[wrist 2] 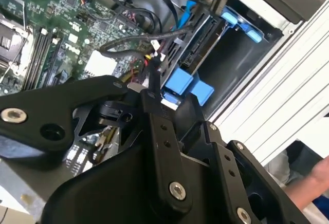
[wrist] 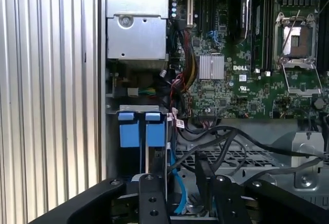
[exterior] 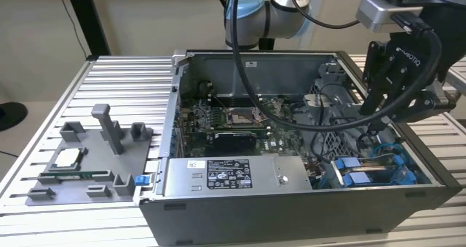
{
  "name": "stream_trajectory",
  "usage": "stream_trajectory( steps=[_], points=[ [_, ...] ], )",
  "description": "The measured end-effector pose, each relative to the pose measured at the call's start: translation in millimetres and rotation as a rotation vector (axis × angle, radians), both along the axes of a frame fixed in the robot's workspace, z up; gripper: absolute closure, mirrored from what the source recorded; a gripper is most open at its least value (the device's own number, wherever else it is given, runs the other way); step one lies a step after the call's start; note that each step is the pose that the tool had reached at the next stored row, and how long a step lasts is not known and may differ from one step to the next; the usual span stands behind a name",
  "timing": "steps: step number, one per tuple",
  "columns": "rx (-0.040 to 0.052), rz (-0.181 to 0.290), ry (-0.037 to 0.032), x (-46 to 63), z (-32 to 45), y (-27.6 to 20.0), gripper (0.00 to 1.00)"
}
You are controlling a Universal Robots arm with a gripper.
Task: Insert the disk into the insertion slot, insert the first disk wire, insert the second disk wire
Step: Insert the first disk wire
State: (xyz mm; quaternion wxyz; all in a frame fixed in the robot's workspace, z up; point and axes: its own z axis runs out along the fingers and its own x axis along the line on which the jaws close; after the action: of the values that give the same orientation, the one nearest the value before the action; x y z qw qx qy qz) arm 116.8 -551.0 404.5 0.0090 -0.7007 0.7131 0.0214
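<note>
Gripper (wrist: 185, 183) fingers spread, nothing pinched, hovering by the drive cables (wrist: 226, 137). Disk (wrist 2: 199, 47) looks seated in insertion slot (exterior: 378, 170), 4 o'clock corner of the computer case (exterior: 291, 217).

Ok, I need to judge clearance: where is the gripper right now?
In the exterior view the gripper hangs over the open computer case at the exterior view's right, above the blue tabs and beside the motherboard.
</note>
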Motion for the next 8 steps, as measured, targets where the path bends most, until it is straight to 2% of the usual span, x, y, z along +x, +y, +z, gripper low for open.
stream_trajectory(
  steps=[3,6,8],
  points=[
    [0.0000,0.000,-0.0085,-0.4,-2.3,5.1,0.00],
    [0.0000,0.001,-0.0140,-0.3,-4.7,11.2,0.00],
    [0.0000,0.001,-0.0175,-0.3,-6.8,13.5,0.00]
  ],
)
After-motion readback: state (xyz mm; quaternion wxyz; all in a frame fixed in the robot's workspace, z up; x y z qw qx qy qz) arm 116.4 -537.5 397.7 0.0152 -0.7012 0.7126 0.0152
